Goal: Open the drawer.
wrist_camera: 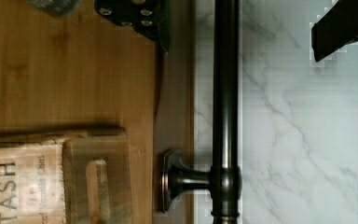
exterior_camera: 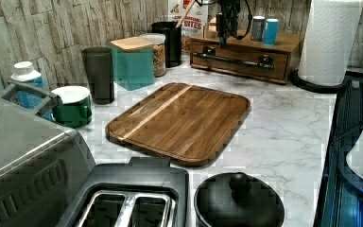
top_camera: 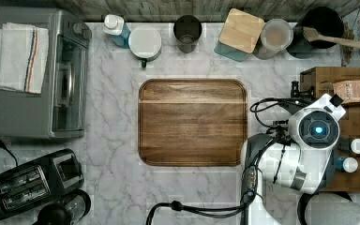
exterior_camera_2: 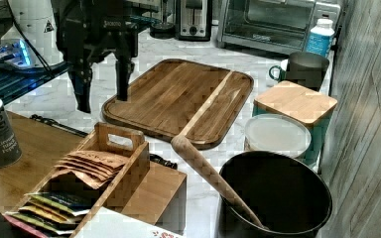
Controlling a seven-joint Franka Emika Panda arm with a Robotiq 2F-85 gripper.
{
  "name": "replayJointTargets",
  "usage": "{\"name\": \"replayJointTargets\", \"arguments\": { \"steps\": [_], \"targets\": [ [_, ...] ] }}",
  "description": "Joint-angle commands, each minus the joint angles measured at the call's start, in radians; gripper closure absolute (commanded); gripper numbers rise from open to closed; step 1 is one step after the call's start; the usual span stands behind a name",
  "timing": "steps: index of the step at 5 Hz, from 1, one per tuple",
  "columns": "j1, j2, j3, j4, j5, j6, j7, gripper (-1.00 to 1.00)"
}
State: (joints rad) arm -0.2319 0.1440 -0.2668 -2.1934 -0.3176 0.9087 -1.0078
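Wrist view: the tool [wrist_camera: 242, 23] is open, holding nothing, one finger each side of the drawer's [exterior_camera: 238, 59] hard, smooth black bar [wrist_camera: 225, 93]. Grab the bar's middle.

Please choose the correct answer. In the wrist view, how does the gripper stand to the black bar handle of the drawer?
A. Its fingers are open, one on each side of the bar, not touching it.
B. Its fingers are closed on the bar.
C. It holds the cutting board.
A: in the wrist view the gripper is open, its fingers straddling the bar handle of the drawer without touching it.
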Motion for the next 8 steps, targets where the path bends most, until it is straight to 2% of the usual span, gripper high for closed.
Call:
{"name": "replayJointTargets", "arguments": {
  "steps": [1,2,3,6,8],
  "targets": [
    [-0.028,0.005,-0.009,-0.013,0.097,0.048,-0.024,-1.00],
    [-0.009,0.045,-0.039,0.005,0.098,0.058,-0.008,-1.00],
    [-0.024,0.060,-0.041,0.004,0.057,0.069,0.015,-1.00],
    [-0.077,0.126,0.003,-0.049,0.208,0.207,-0.072,-1.00],
    [-0.060,0.128,0.008,-0.088,0.196,0.244,-0.042,-1.00]
  ]
}}
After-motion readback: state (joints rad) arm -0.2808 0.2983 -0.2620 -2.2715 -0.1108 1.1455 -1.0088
